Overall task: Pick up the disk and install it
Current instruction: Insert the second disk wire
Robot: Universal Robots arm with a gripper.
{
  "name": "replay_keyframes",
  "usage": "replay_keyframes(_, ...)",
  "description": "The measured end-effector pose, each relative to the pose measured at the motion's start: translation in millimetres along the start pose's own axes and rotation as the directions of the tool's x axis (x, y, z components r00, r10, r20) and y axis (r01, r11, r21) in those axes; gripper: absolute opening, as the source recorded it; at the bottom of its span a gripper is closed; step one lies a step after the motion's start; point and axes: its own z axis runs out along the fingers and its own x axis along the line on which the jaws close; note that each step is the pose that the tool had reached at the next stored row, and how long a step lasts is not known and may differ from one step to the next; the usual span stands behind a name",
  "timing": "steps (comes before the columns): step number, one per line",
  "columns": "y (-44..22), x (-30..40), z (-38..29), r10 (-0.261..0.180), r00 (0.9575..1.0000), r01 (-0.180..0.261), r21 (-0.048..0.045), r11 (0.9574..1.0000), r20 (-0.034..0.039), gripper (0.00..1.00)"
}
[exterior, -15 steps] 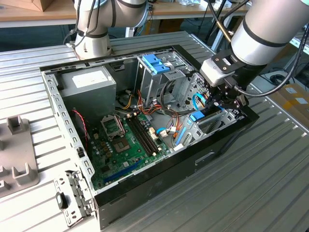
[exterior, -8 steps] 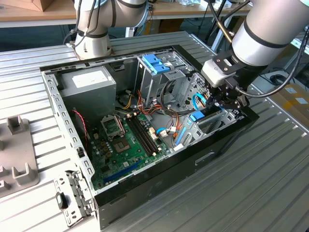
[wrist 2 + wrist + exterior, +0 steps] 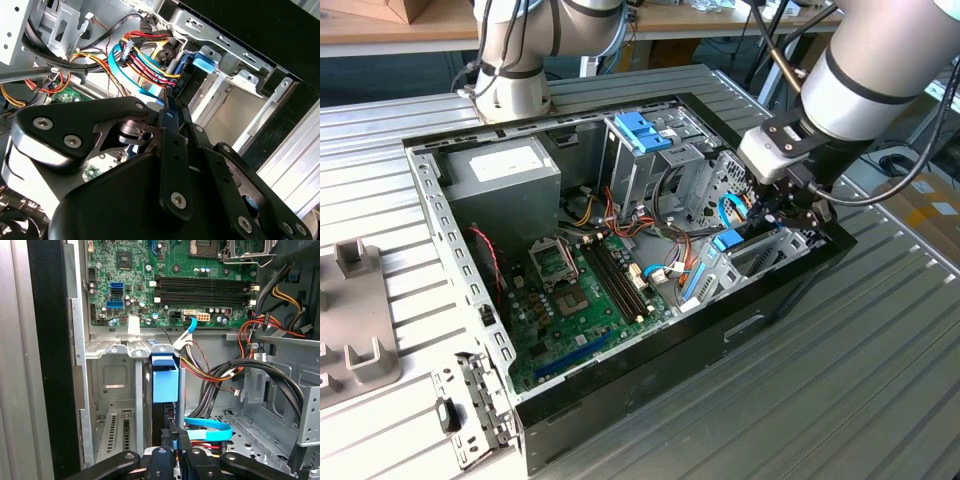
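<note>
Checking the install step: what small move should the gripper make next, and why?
Probably a short, straight press on the disk, deeper into the metal bay. Its blue carrier already stands in the slot, the gripper sits at its end, and a blue cable lies close beside, so sideways motion looks risky.

Open PC case point(image 3: 650, 345) on ribbed metal desk point(image 3: 840, 400). Green motherboard point(image 3: 585, 300) on case floor; grey power supply point(image 3: 505, 175) at far corner. Blue bracket point(image 3: 642, 132) atop drive cage. Grey fixture point(image 3: 355, 320) and loose metal bracket point(image 3: 470, 405) at exterior view's left.
</note>
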Motion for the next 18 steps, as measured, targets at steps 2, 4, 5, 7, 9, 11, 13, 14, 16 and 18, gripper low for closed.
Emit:
replay_keyframes(2, 0.1, -0.1, 0.5, 0.000, 1.0000, 0.000, 0.0000, 1.0000, 0.0000, 0.16)
replay_keyframes(4, 0.1, -0.1, 1.0, 0.000, 1.0000, 0.000, 0.0000, 1.0000, -0.0004, 0.16)
replay_keyframes(5, 0.3, -0.1, 1.7, 0.000, 1.0000, 0.000, 0.0000, 1.0000, 0.0000, 0.16)
replay_keyframes(7, 0.5, 0.2, 2.7, 0.000, 1.0000, 0.000, 0.0000, 1.0000, -0.0001, 0.16)
replay_keyframes(9, 0.7, 0.6, 3.8, 0.000, 1.0000, 0.000, 0.0000, 1.0000, -0.0002, 0.16)
replay_keyframes(11, 0.9, 0.9, 4.8, 0.000, 1.0000, 0.000, 0.0000, 1.0000, -0.0004, 0.16)
replay_keyframes(13, 1.1, 1.1, 5.7, 0.000, 1.0000, 0.000, 0.0000, 1.0000, -0.0003, 0.16)
replay_keyframes(14, 1.1, 1.2, 6.1, 0.000, 1.0000, 0.000, 0.0000, 1.0000, -0.0002, 0.16)
replay_keyframes(16, 1.2, 1.2, 6.4, 0.000, 1.0000, 0.000, 0.0000, 1.0000, 0.0001, 0.16)
replay_keyframes(18, 1.2, 1.3, 6.4, 0.000, 1.0000, 0.000, 0.0000, 1.0000, -0.0001, 0.16)
